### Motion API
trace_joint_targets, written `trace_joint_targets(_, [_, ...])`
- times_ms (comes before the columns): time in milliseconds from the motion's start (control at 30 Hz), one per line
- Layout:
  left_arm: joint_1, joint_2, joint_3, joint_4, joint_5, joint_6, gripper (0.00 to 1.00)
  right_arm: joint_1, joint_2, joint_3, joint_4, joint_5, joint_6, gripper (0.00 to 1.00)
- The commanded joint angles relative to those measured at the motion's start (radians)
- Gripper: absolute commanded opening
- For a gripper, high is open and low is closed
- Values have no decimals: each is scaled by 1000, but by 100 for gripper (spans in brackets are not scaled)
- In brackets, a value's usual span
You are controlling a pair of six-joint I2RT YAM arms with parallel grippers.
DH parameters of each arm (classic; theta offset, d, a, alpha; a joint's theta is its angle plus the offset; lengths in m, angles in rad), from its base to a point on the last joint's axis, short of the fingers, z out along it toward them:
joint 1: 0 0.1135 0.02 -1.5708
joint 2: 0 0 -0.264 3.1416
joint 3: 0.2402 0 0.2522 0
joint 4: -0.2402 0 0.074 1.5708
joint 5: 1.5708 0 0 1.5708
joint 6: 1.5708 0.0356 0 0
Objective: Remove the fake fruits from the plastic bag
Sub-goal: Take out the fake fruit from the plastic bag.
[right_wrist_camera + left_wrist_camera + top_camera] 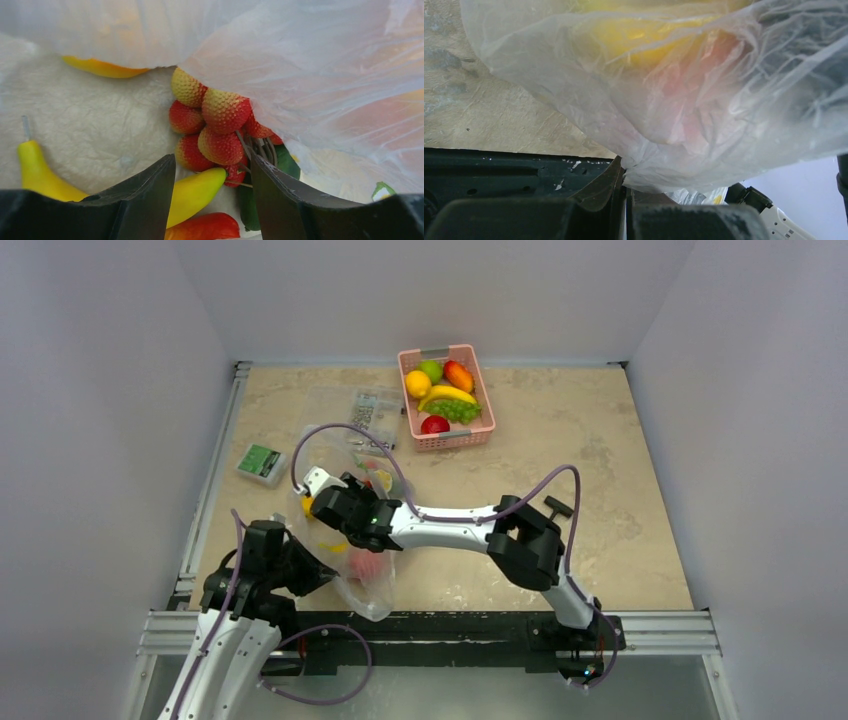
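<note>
While our left tool [624, 172] pinches the crinkly, clear plastic bag [684, 115], our right tool [211, 160] gapes before bumpy red-yellow fake fruits [220, 125].

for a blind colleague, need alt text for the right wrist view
The right gripper, jaws open, sits inside the plastic bag facing a cluster of bumpy red-and-yellow fake fruits. A smooth yellow piece and a red one lie just below the cluster.

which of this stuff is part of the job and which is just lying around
Job: plastic bag; fake fruits inside it; left gripper pinching the bag; right gripper, jaws open, at the fruits.
Lying about: pink basket; green box; clear case.
</note>
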Motion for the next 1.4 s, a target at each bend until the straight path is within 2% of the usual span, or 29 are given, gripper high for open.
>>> trace_joint_targets(0, [-3, 3, 19, 12, 16, 11, 0, -16, 17, 68, -12, 79, -26, 57])
trace_joint_targets(333, [-3, 4, 18, 16, 17, 12, 0, -54, 60, 71, -8, 54, -21, 74])
trace_joint_targets(533, [-3, 4, 20, 17, 19, 11, 0, -84, 101, 76, 8, 2, -8, 74])
trace_joint_targets(700, [-3, 6, 18, 16, 16, 11, 0, -103, 133, 73, 42, -55, -15, 69])
trace_joint_targets(900, [-3, 14, 20, 23, 18, 11, 0, -103, 133, 34, 107, -114, -53, 54])
trace_joint_targets(1067, [-3, 22, 13, 32, 18, 11, 0, -103, 67, -50, 190, -164, -59, 21])
trace_joint_targets(1200, [-2, 32, 9, 42, 22, 9, 0, -103, 35, -80, 213, -168, -66, 2])
trace_joint_targets(1367, [-3, 34, 8, 42, 20, 9, 0, -101, -36, -161, 279, -195, -96, 0])
